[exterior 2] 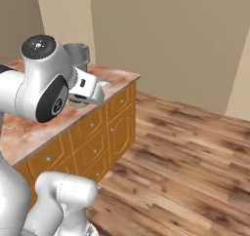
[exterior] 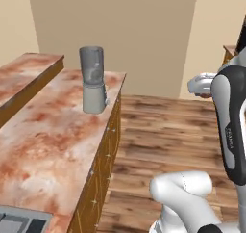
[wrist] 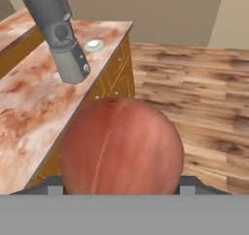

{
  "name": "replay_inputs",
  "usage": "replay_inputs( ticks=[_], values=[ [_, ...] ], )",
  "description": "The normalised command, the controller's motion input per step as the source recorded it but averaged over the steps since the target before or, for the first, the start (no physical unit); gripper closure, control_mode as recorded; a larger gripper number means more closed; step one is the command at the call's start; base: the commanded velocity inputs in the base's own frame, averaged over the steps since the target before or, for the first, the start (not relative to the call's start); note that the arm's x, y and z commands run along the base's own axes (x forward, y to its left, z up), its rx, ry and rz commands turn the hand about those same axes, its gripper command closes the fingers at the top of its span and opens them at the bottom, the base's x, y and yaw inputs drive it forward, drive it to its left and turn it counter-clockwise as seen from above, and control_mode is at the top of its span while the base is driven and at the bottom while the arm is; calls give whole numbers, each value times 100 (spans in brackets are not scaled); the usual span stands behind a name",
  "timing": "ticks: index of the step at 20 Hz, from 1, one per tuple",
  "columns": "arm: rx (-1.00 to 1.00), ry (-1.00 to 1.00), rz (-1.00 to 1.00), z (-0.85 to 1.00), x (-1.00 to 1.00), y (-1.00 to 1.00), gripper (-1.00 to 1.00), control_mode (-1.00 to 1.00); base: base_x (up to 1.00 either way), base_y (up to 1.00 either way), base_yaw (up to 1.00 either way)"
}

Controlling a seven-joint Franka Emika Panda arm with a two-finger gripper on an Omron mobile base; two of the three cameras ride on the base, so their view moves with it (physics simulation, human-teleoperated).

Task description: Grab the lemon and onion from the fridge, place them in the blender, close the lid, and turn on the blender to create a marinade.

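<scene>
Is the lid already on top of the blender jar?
No, in the hand view the lid lies on the counter beside the blender, whose jar mouth is uncovered.

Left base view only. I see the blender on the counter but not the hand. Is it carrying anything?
Observer: Yes. In the hand view the gripper is shut on a big round reddish-brown onion.
Operator: Lid on the jar?
Observer: No. The small round pale grey-white lid lies flat on the marbled red-brown counter, beside the tall translucent grey blender.
Operator: Arm near the blender?
Observer: In the right base view the white arm overlaps the blender's base; the jar top shows above it.
</scene>
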Motion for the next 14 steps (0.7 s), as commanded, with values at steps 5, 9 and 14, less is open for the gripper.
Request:
replay_inputs(
  ticks=[5,9,14],
  values=[
    [0,0,0,0,0,0,100,100,100,-70,31],
    [0,0,0,0,0,0,100,100,100,-79,38],
    [0,0,0,0,0,0,100,100,100,-71,48]
  ],
)
